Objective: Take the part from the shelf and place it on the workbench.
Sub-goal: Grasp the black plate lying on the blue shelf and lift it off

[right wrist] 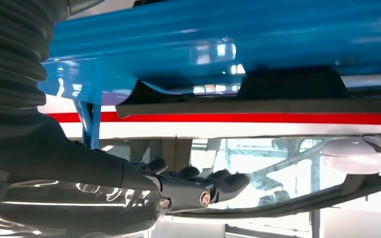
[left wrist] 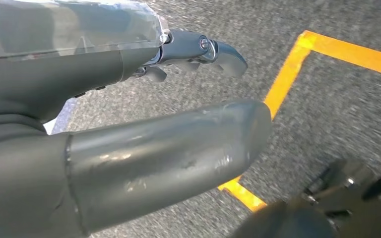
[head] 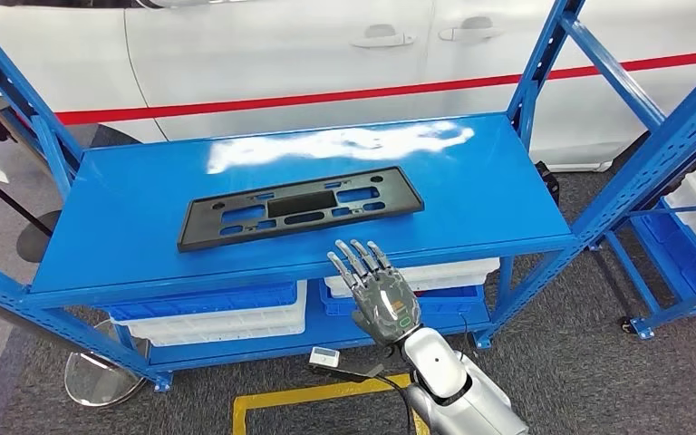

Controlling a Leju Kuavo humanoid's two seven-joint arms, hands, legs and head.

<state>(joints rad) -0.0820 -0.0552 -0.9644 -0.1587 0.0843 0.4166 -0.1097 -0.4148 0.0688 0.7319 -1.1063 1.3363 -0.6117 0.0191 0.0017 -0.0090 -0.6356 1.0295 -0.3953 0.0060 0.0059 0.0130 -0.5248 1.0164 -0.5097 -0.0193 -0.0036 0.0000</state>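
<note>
The right robot hand (head: 379, 292) hovers empty at the blue shelf's (head: 498, 195) front edge, fingers extended and apart. Beyond it, the black part (head: 301, 207) lies flat mid-shelf. The left robot hand (left wrist: 129, 124) hangs empty above the floor.

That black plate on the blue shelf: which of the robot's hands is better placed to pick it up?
Probably the right. Its right hand is raised at the shelf's front edge, just short of the black plate, fingers extended. The left hand hangs over the floor.
</note>
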